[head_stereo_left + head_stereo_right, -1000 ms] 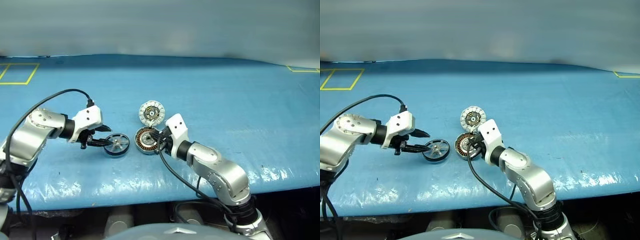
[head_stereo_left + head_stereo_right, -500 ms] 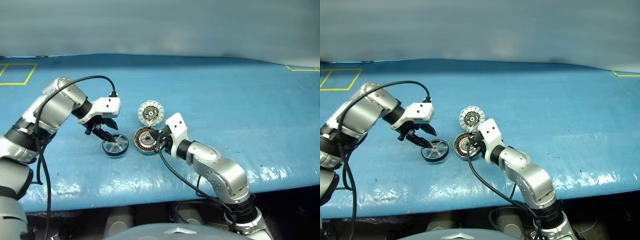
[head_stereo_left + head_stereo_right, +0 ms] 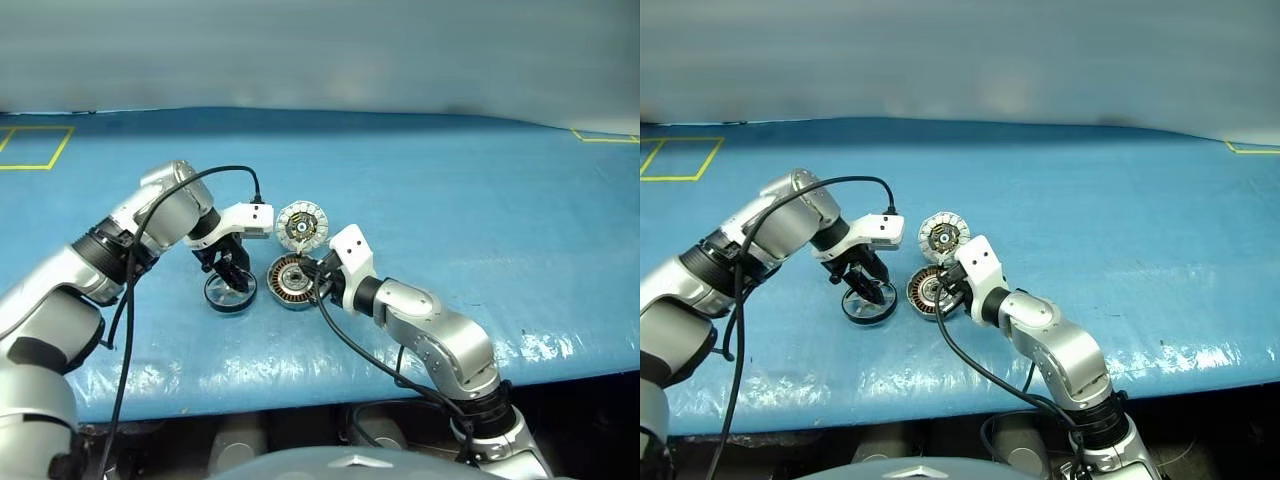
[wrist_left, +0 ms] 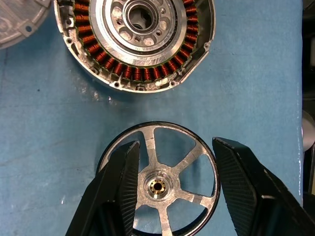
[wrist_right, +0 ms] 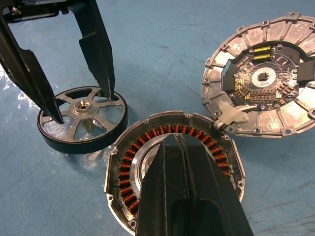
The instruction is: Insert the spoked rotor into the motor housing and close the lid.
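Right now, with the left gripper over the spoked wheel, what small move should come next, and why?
Probably close the left gripper on the rotor. Its open fingers already reach down over the spokes and the black rim's edge, either side of the hub, and the wheel lies flat on the blue mat beside the housing, where the shut right gripper rests. The lid lies open.

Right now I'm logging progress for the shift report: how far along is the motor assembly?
Done: the lid lies open beside the motor housing, which the shut right gripper rests on. In hand: the left gripper stands open over the spoked rotor, not yet lifted. Left: lifting, inserting, closing the lid.
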Controlling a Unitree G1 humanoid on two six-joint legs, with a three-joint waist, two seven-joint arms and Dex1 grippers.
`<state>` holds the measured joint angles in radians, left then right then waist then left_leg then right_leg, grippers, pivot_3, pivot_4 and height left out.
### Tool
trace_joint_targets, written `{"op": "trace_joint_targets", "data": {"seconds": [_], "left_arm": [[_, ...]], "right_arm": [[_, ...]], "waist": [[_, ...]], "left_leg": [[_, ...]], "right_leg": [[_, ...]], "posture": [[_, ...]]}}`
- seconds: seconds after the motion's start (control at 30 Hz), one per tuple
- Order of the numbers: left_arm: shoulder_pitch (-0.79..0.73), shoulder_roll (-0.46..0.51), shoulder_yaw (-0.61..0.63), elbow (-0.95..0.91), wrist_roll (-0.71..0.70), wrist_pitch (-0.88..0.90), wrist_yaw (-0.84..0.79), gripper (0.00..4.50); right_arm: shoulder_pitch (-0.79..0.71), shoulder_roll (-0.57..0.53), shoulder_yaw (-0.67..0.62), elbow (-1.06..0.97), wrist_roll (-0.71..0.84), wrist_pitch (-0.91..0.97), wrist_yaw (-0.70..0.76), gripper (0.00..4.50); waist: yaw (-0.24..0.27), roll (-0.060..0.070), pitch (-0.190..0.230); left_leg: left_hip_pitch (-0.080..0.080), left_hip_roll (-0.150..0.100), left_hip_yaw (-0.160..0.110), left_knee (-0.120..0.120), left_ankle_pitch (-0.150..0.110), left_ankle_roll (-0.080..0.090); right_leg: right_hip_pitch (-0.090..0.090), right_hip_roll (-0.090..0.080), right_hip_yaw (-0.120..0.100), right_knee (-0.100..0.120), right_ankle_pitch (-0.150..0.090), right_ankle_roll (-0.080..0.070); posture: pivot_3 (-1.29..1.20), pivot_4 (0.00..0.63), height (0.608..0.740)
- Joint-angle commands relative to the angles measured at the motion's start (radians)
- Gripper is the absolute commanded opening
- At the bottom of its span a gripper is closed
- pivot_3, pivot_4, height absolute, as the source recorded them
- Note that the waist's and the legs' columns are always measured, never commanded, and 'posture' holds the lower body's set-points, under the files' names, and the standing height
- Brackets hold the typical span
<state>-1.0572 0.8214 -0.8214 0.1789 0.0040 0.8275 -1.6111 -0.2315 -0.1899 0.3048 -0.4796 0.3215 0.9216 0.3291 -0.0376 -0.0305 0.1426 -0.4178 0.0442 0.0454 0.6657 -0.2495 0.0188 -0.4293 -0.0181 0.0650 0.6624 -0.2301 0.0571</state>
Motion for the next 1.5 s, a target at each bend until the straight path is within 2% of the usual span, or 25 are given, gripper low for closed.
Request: {"op": "trace_joint_targets", "data": {"seconds": [0.03, 0.1, 0.23, 0.37, 0.47, 0.6, 0.97, 1.5], "left_arm": [[-0.022, 0.020, -0.007, -0.021, 0.019, 0.016, -0.003, 2.55], [-0.005, 0.023, 0.022, -0.024, 0.024, 0.006, 0.002, 2.55], [0.087, 0.053, 0.162, -0.048, -0.002, -0.160, 0.075, 2.55], [0.219, 0.078, 0.311, -0.077, -0.036, -0.237, 0.167, 2.55], [0.322, 0.086, 0.402, -0.119, -0.072, -0.237, 0.214, 2.55], [0.390, 0.087, 0.460, -0.146, -0.094, -0.217, 0.247, 2.55], [0.358, 0.091, 0.438, -0.144, -0.110, -0.160, 0.188, 2.55], [0.354, 0.077, 0.361, -0.060, -0.027, -0.258, 0.126, 2.55]], "right_arm": [[-0.019, -0.002, -0.010, -0.028, 0.010, -0.005, 0.009, 0.00], [-0.024, -0.001, -0.011, -0.025, 0.010, -0.005, 0.008, 0.00], [-0.018, 0.006, -0.009, -0.034, 0.009, -0.008, 0.000, 0.00], [0.009, 0.026, -0.008, -0.046, 0.007, -0.015, -0.022, 0.00], [0.033, 0.037, -0.012, -0.053, 0.004, -0.021, -0.037, 0.00], [0.049, 0.054, -0.012, -0.051, 0.003, -0.029, -0.052, 0.00], [0.069, 0.071, 0.004, -0.043, -0.004, -0.059, -0.064, 0.00], [0.091, 0.081, -0.004, -0.054, -0.006, -0.071, -0.085, 0.00]], "waist": [[0.000, 0.000, 0.000], [0.000, 0.000, 0.000], [-0.001, 0.000, 0.000], [0.000, 0.000, 0.000], [0.001, 0.000, 0.000], [0.006, 0.000, 0.000], [0.005, 0.000, 0.000], [0.001, 0.000, 0.000]], "left_leg": [[0.000, 0.000, 0.000, 0.000, 0.000, 0.000], [0.000, 0.000, -0.001, 0.000, 0.000, 0.000], [0.000, 0.000, -0.002, 0.000, 0.000, 0.000], [0.000, 0.001, -0.003, 0.000, 0.000, 0.000], [0.000, 0.000, -0.002, 0.000, 0.000, 0.000], [0.000, 0.000, -0.002, 0.002, 0.000, 0.000], [0.000, 0.000, 0.001, 0.004, 0.000, 0.000], [0.001, 0.000, 0.001, 0.003, 0.000, 0.000]], "right_leg": [[0.000, 0.000, 0.000, 0.000, 0.000, 0.000], [0.000, 0.000, 0.000, 0.000, 0.000, 0.000], [0.000, 0.000, 0.000, 0.000, 0.000, 0.000], [0.000, 0.000, 0.000, 0.001, 0.000, 0.000], [0.000, -0.001, 0.000, 0.000, 0.000, 0.000], [0.001, -0.002, 0.000, 0.000, 0.001, 0.001], [0.001, -0.001, 0.000, 0.002, 0.001, 0.000], [0.001, -0.001, 0.000, 0.003, 0.000, 0.000]], "posture": [[0.00, 0.150, 0.740], [0.00, 0.150, 0.740], [0.00, 0.150, 0.740], [0.00, 0.150, 0.740], [0.00, 0.150, 0.740], [0.00, 0.150, 0.740], [0.00, 0.150, 0.740], [0.00, 0.150, 0.740]]}}
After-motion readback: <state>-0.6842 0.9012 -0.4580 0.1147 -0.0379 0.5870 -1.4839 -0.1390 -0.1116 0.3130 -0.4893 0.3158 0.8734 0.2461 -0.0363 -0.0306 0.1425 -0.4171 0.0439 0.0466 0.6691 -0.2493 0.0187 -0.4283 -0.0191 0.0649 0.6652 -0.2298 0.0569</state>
